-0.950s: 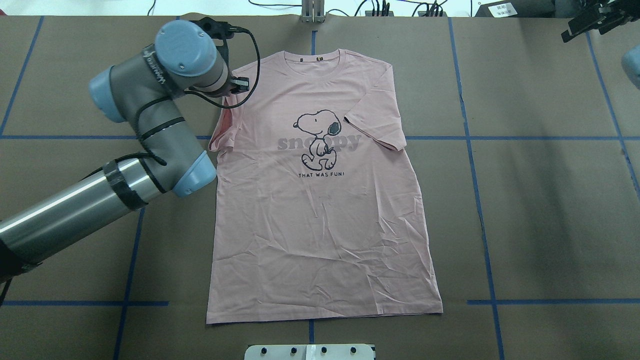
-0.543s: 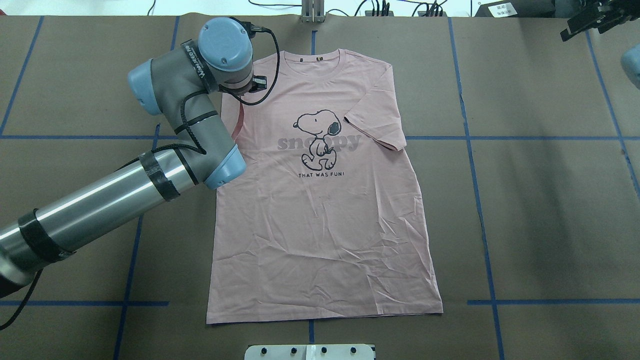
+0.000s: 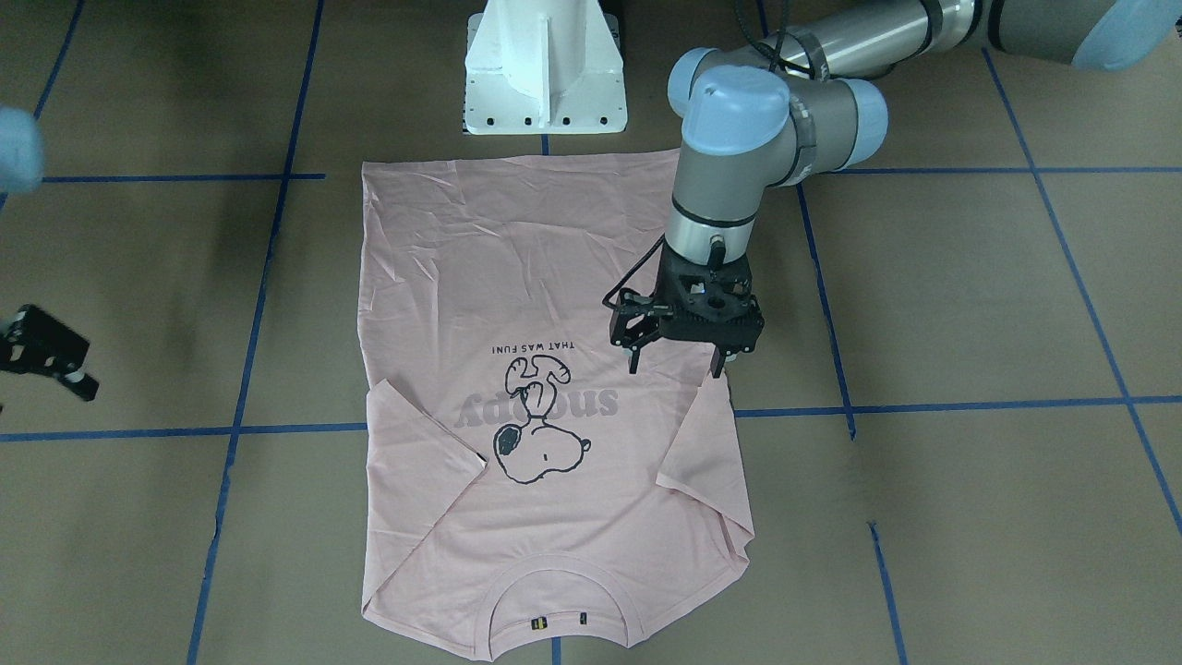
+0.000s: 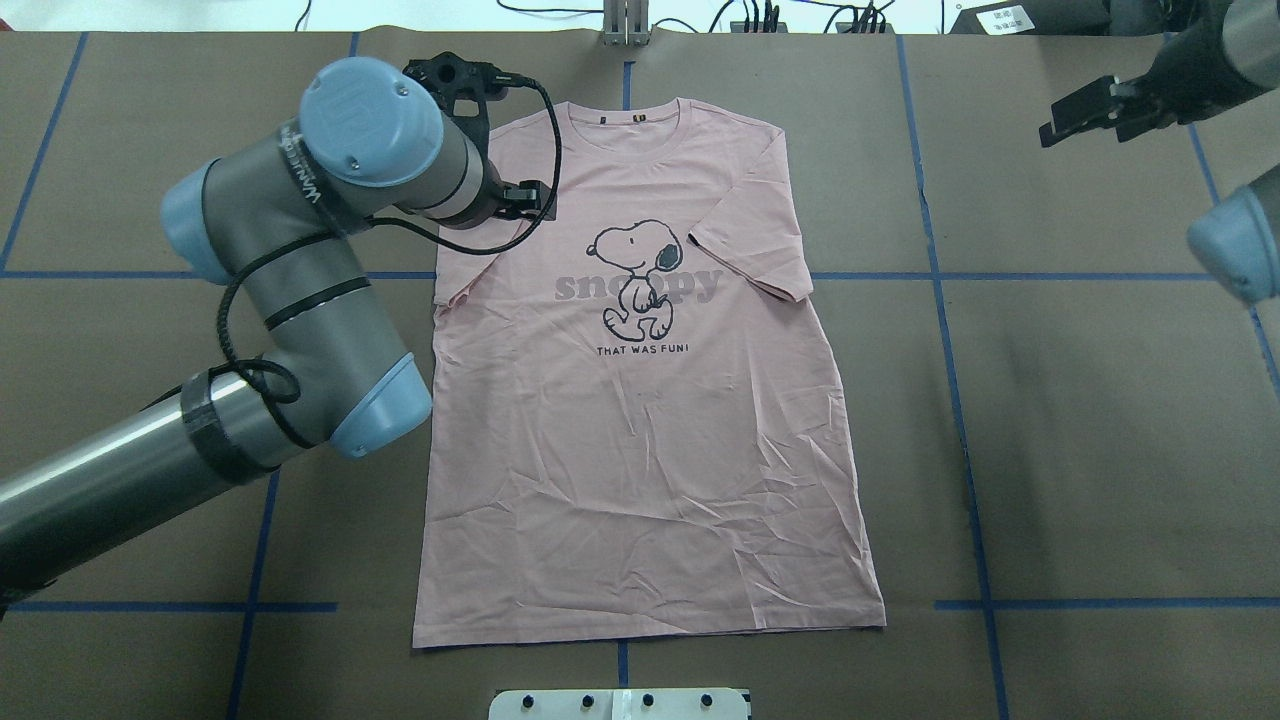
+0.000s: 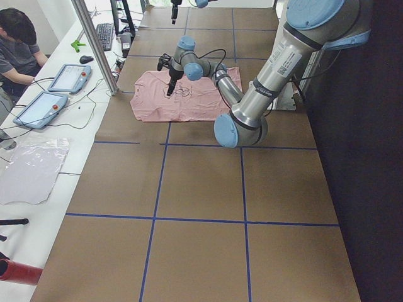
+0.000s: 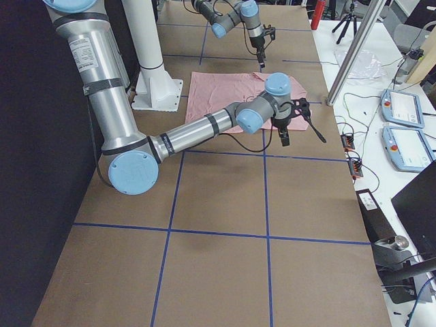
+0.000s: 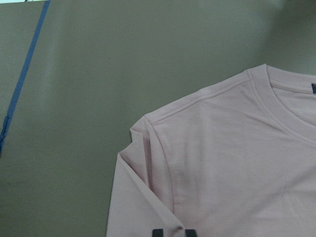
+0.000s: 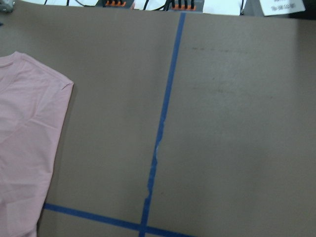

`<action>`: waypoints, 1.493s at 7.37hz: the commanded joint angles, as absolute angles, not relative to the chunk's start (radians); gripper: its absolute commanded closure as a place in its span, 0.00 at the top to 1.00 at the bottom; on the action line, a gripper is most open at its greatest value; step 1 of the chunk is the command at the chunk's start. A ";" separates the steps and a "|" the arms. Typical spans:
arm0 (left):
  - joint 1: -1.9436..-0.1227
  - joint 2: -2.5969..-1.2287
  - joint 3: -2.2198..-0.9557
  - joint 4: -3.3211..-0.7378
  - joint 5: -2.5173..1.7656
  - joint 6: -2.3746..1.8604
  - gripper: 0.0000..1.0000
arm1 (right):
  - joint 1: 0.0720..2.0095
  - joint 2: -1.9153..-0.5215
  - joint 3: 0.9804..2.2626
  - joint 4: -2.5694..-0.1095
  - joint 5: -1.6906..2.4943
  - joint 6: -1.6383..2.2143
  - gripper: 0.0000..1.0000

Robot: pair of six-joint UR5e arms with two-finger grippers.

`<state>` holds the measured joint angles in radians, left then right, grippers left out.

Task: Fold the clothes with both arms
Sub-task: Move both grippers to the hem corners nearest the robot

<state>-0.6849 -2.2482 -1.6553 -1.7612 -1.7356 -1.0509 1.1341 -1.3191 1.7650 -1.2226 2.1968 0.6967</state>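
The pale pink Snoopy T-shirt (image 3: 462,277) lies flat, print up, on the brown table, and it also shows in the overhead view (image 4: 640,450). Both sleeves are folded in onto its chest: the left-side one (image 3: 706,453) and the other one (image 4: 750,240). My left gripper (image 3: 675,369) hangs open and empty just above the shirt, beside the folded left-side sleeve. Its wrist view shows the shoulder and collar (image 7: 237,163). My right gripper (image 4: 1075,115) is off the shirt at the far right of the table; its jaws look apart and hold nothing. Its wrist view shows one shirt corner (image 8: 24,113).
The white pedestal base (image 3: 545,74) stands at the shirt's hem end. Blue tape lines (image 4: 940,300) grid the brown table cover. In the exterior left view an operator (image 5: 16,44) sits at a side bench with tablets (image 5: 38,107) and cables.
My left gripper carried the lifted left-side sleeve inward over the chest, let it go and pulled back; the sleeve now lies folded. My right arm has come further into view.
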 commanded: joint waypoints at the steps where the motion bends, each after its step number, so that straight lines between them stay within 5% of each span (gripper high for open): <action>1: -0.602 -2.095 -1.898 -1.764 -1.741 -1.071 1.00 | 0.886 -1.487 2.050 -1.226 2.016 0.988 1.00; 3: -0.494 -1.970 -2.057 -1.764 -1.714 -1.219 1.00 | 0.661 -1.641 2.237 -1.226 1.901 1.195 1.00; 5: -0.320 -1.887 -2.080 -1.772 -1.607 -1.406 1.00 | 0.380 -1.670 2.286 -1.226 1.644 1.406 1.00; 8: -0.116 -1.766 -2.079 -1.810 -1.516 -1.622 0.66 | 0.189 -1.698 2.284 -1.226 1.447 1.488 1.00; 11: -0.051 -1.726 -2.072 -1.810 -1.485 -1.681 0.62 | 0.183 -1.697 2.284 -1.224 1.445 1.489 1.00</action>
